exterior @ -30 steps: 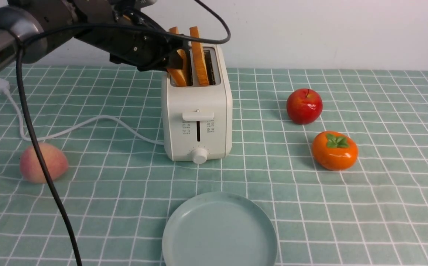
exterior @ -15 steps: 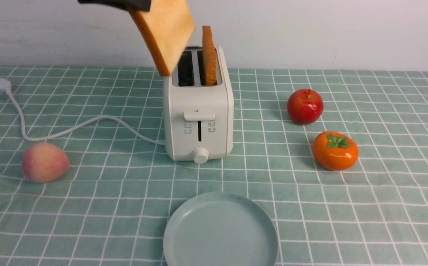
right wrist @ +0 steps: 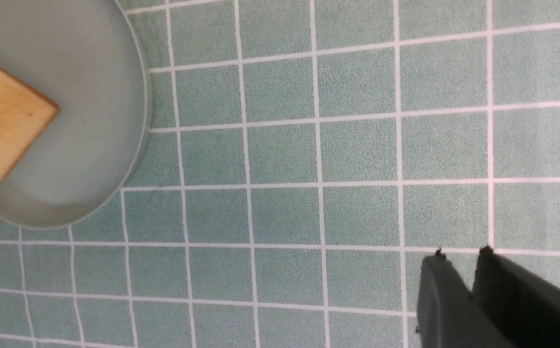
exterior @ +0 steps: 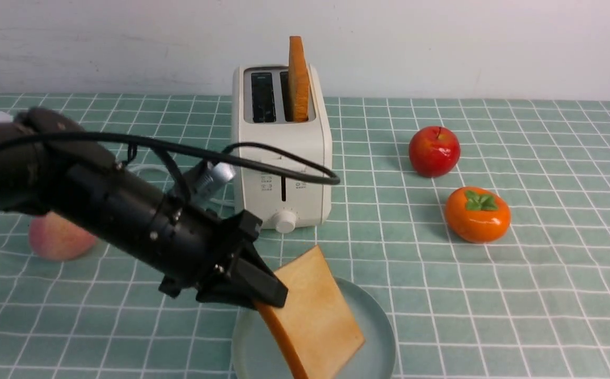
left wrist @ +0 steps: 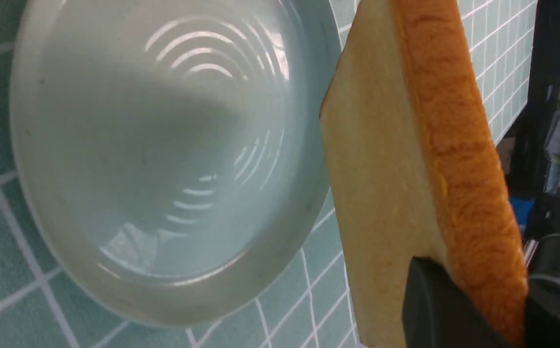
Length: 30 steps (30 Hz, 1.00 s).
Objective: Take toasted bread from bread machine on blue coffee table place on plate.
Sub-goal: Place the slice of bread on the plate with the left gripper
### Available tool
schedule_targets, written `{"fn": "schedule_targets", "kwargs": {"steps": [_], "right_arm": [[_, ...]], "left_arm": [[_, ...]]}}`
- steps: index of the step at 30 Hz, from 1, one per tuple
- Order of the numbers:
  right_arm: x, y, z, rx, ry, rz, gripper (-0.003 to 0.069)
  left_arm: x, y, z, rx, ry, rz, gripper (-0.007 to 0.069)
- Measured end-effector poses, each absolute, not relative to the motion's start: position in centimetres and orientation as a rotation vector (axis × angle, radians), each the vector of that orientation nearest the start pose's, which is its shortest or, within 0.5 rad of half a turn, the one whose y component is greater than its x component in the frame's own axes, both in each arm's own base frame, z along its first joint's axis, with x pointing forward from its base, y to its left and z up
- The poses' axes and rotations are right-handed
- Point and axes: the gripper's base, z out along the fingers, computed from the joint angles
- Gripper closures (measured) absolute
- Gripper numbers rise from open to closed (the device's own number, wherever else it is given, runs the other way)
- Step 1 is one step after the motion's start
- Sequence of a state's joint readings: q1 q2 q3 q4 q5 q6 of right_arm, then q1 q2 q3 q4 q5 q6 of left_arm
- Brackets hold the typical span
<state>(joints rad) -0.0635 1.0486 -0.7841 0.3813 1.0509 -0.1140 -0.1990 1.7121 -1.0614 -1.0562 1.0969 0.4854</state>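
**A:** Location of the held slice [exterior: 315, 310]?

**B:** Pinched near one corner in the left hand [exterior: 270, 299], jaws closed across the thickness, one pad on each broad face. Hangs over the plate [exterior: 378, 331], itself set on the worktop [exterior: 494, 295] in front of the bread machine [exterior: 283, 152]. Contact with the plate: not discernible.

**A:** Orientation?

**B:** Tilted, neither flat nor upright. Broad golden face turned up and toward the front camera. Highest corner pointing back toward the bread machine, lowest dipping toward the plate's near rim. Orange-brown crust showing along the lower left side. Square outline, hence no true long axis. Diagonal from the grip to the far corner running across the plate from left to right.

**A:** Likely handling?

**B:** Judged light, dry and stiff, with a brittle crust. Unlikely to sag, probably crumbles under a hard squeeze. Best taken as here: pads on the two faces, just inside an edge, with modest pressure. Same hold suggested for the second slice [exterior: 298, 79], standing upright in the machine's right slot, edge-on to the front view, top margin exposed.

**A:** Right hand [right wrist: 461, 253]?

**B:** Low over bare worktop, well apart from the plate. Jaws all but together, nothing between them.
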Motion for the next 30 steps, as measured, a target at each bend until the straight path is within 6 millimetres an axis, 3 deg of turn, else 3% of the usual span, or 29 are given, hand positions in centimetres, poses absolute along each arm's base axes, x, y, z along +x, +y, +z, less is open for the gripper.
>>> {"fn": "schedule_targets", "kwargs": {"steps": [2,4,8,10,14,16,19,20,21,23,26,30], "right_arm": [[17.6,1.8,28.4,0.114,2.733,0.46,0.0548],[17.6,1.8,28.4,0.115,2.732,0.459,0.0547],[17.7,1.9,28.7,0.119,2.721,0.476,0.0541],[17.8,2.0,29.6,0.106,2.714,0.49,0.054],[18.2,2.1,32.3,0.065,2.664,0.49,0.0537],[18.4,2.1,34.1,0.052,2.627,0.491,0.0536],[18.8,2.2,37.4,0.056,2.546,0.505,0.0534],[18.9,2.3,37.8,0.055,2.537,0.509,0.0534],[19.4,2.4,39.2,0.047,2.505,0.533,0.0534],[20.4,3.1,40.5,0.007,2.482,0.579,0.0536],[22.2,4.8,41.8,-0.093,2.458,0.629,0.055],[26.2,10.8,42.0,-0.342,2.489,0.627,0.0568]], "left_arm": [[29.9,-13.2,20.8,0.21,2.755,-1.346,0.0559],[30.1,-13.2,20.2,0.213,2.755,-1.343,0.0544],[30.5,-13.2,18.8,0.182,2.797,-1.325,0.0385],[30.3,-12.9,18.3,0.132,2.876,-1.275,0.026],[30.3,-11.7,17.8,0.097,3.003,-1.103,0.0218],[30.4,-11.0,17.9,0.048,3.062,-0.987,0.0258],[30.3,-10.1,19.1,0.015,3.041,-0.841,0.0405],[30.3,-10.0,19.2,0.016,3.035,-0.835,0.0419],[29.9,-9.8,21.0,0.035,2.977,-0.799,0.0546],[29.1,-9.5,23.4,0.068,2.904,-0.778,0.0637],[27.2,-9.1,26.5,0.096,2.796,-0.771,0.0638],[21.6,-7.7,31.0,0.119,2.543,-0.708,0.0638]]}}
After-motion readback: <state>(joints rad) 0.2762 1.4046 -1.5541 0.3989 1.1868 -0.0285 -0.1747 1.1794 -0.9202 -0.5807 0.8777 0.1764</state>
